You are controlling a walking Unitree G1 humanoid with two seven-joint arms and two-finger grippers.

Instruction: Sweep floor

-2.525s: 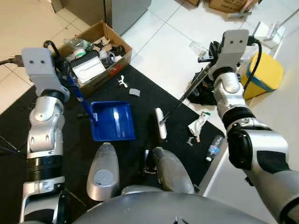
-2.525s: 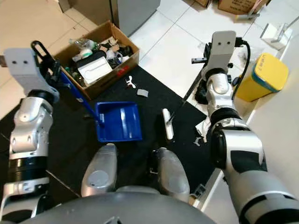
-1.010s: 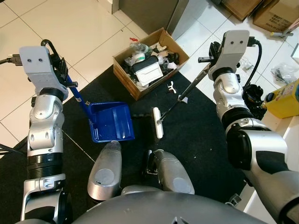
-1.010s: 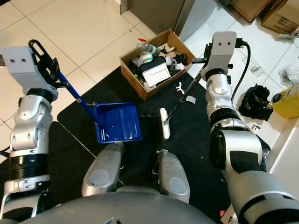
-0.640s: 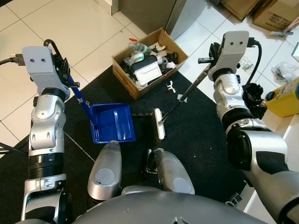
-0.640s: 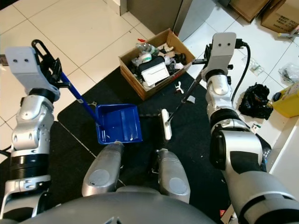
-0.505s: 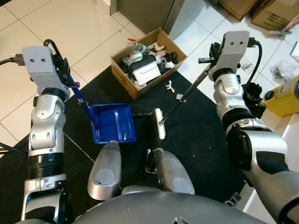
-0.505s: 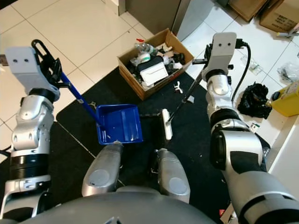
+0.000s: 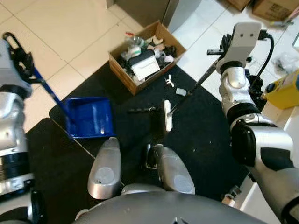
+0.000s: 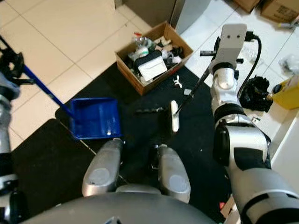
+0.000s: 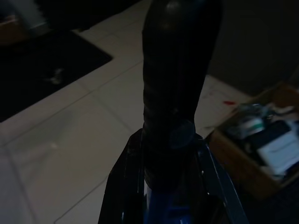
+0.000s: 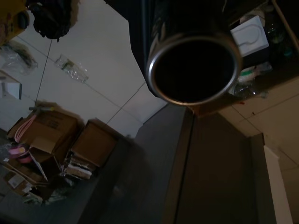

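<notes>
Left eye view, cardboard box (image 9: 140, 84) full of clutter, blue dustpan (image 9: 89, 117)

The right pincer (image 10: 216, 52) sits high at the right, clamped on the thin broom handle (image 10: 194, 88), which slants down to the white broom head (image 10: 174, 117) resting on the black mat (image 10: 196, 140). At the far left, the left pincer (image 10: 11, 60) grips the blue handle of the dustpan (image 10: 95, 117), whose blue tray lies flat on the mat's edge. Beyond it, a cardboard box (image 10: 150, 77) full of clutter sits half on the mat. A small white scrap (image 10: 177, 83) and a grey piece (image 10: 187, 92) lie near the handle. A yellow bin (image 10: 286, 88) peeks in at the right, a black bag (image 10: 255, 91) beside it.
</notes>
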